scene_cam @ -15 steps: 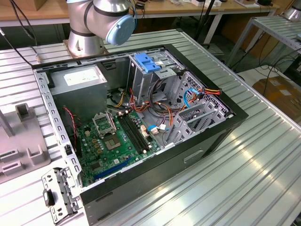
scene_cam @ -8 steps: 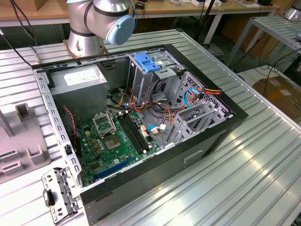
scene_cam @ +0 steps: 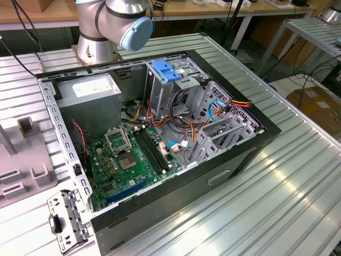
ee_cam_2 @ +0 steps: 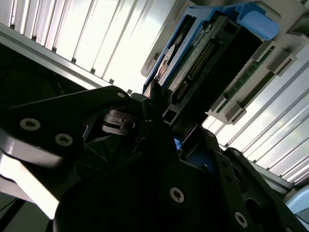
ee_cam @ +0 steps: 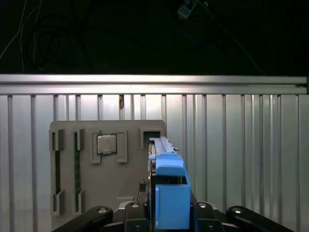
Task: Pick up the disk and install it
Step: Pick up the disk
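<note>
Right now the gripper (ee_cam: 171, 216) hangs over the ribbed table (ee_cam: 241, 154). Its jaws are closed on the disk (ee_cam: 171, 191), which stands on edge between them in its blue carrier, with the grey tray (ee_cam: 120, 188) beneath them. Just off to one side of the jaws a square chip (ee_cam: 106, 143) lies in that tray, and in the exterior view the arm (scene_cam: 114, 21) shows its base and shoulder standing upright behind the open computer case (scene_cam: 234, 154).

Smooth blue plastic edging disk (ee_cam: 171, 193)
</note>
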Tool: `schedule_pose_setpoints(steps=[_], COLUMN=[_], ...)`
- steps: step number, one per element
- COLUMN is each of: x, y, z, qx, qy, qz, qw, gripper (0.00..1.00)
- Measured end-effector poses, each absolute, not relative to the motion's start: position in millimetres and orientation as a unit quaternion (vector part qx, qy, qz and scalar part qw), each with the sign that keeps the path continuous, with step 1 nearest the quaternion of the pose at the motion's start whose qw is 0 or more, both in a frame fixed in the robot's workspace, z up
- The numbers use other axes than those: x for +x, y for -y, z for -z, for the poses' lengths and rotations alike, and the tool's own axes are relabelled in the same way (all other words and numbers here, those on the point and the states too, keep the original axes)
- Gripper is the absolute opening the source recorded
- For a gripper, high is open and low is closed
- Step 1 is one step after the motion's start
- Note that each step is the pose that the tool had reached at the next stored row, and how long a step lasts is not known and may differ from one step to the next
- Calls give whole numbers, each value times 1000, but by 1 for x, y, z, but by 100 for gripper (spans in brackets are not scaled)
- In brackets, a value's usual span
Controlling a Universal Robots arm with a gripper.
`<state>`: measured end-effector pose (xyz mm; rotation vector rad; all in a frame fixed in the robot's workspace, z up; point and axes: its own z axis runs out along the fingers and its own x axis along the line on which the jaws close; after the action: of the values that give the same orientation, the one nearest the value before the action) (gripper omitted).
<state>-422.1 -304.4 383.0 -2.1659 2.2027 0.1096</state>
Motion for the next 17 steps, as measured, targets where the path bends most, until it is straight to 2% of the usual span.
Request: schedule_pose_setpoints(steps=[17], x=[-422], y=[304], z=[-390], qx=[-700], qy=[-712], qz=[-36], qw=[26], gripper=[37])
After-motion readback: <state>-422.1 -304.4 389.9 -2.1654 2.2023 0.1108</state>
